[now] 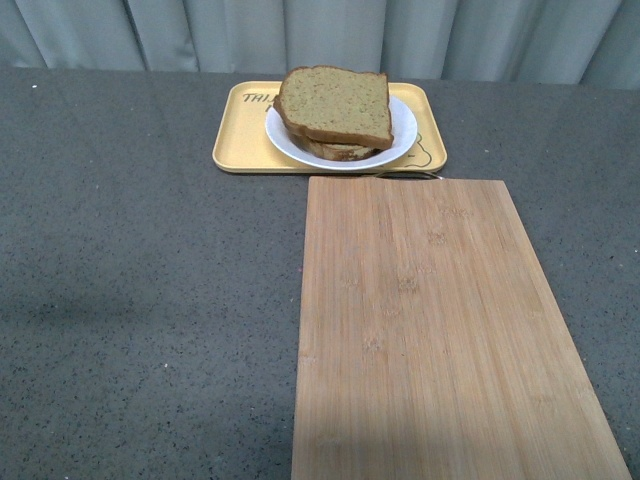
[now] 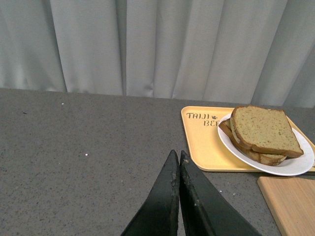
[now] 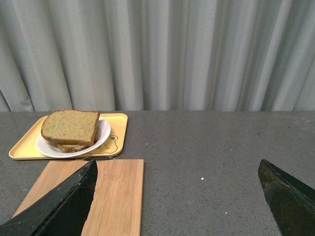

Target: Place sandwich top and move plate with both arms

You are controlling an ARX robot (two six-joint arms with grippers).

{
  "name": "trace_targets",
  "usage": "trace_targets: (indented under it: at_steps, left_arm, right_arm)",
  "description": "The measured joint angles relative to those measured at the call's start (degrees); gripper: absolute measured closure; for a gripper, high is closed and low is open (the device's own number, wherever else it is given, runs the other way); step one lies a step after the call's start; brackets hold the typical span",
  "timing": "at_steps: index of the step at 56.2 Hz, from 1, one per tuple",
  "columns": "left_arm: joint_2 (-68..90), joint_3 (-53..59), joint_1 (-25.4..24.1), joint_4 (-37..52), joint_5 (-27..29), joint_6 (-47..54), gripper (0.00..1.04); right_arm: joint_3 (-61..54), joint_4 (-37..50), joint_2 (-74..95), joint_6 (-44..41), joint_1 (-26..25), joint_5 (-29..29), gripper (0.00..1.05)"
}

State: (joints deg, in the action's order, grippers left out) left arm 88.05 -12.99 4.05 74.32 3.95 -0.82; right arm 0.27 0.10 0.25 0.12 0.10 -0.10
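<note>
The brown sandwich top (image 1: pixel 335 104) lies on a stack of bread on the round white plate (image 1: pixel 400 137), which sits on the yellow tray (image 1: pixel 240 135) at the far middle of the table. Both also show in the left wrist view (sandwich top (image 2: pixel 265 129), plate (image 2: pixel 295 164)) and in the right wrist view (sandwich top (image 3: pixel 70 126), plate (image 3: pixel 101 135)). Neither arm shows in the front view. My left gripper (image 2: pixel 178 156) is shut and empty, short of the tray's near left corner. My right gripper (image 3: pixel 177 167) is wide open and empty, well to the right of the plate.
A bamboo cutting board (image 1: pixel 435 330) lies lengthwise in front of the tray, reaching the table's near edge; it also shows in the wrist views (image 2: pixel 290 204) (image 3: pixel 115 191). Grey speckled tabletop (image 1: pixel 140 290) lies on both sides. A grey curtain (image 1: pixel 320 30) hangs behind.
</note>
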Motion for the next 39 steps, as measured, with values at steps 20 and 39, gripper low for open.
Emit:
trace_targets:
  at_steps: [20, 39]
  left_arm:
    - [-23.8, 7.5, -3.9, -16.5, -3.9, 0.3, 1.01]
    - [-40.5, 11.4, -3.9, -29.1, -3.9, 0.3, 1.01]
  right_arm:
    - [0.0, 0.0, 0.0, 0.0, 0.0, 0.0, 0.09]
    - [0.0, 0.0, 0.0, 0.0, 0.0, 0.0, 0.09]
